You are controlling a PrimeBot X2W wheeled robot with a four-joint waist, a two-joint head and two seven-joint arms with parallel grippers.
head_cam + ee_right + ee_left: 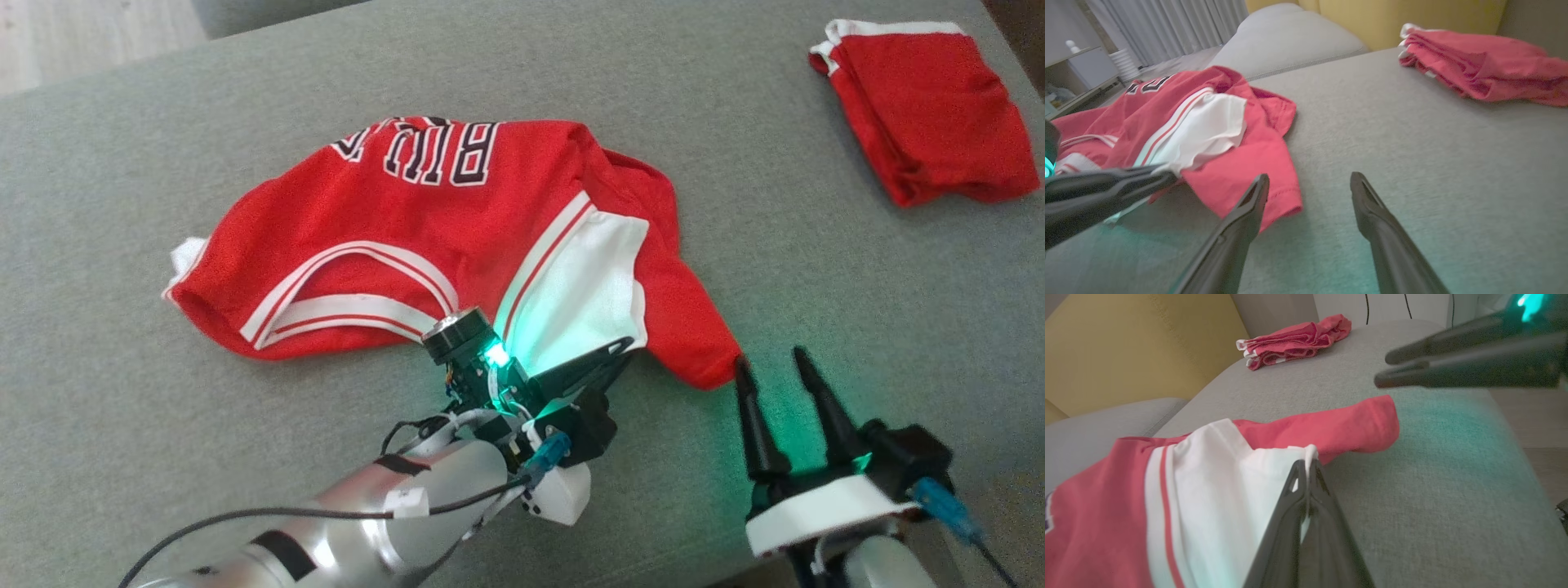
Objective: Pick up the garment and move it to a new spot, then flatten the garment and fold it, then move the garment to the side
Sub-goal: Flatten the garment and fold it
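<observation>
Roughly, sofa cushion (775,269): grey, under everything.
Jersey (392,220): centre, crumpled; light, limp, will drape.
Left gripper (624,347): pinched shut on jersey's white panel, 5 o'clock edge.
Right gripper (770,357): fingers spread, empty; red corner at its 9 o'clock suits second hold.

garment (424,212): red jersey, crumpled on grey cushion (163,122) | left gripper (622,346): pinched onto garment's white panel, near edge | right gripper (769,359): fingers apart, just beside garment's near-right corner | folded red cloth (922,114): well apart from garment, far right
</observation>
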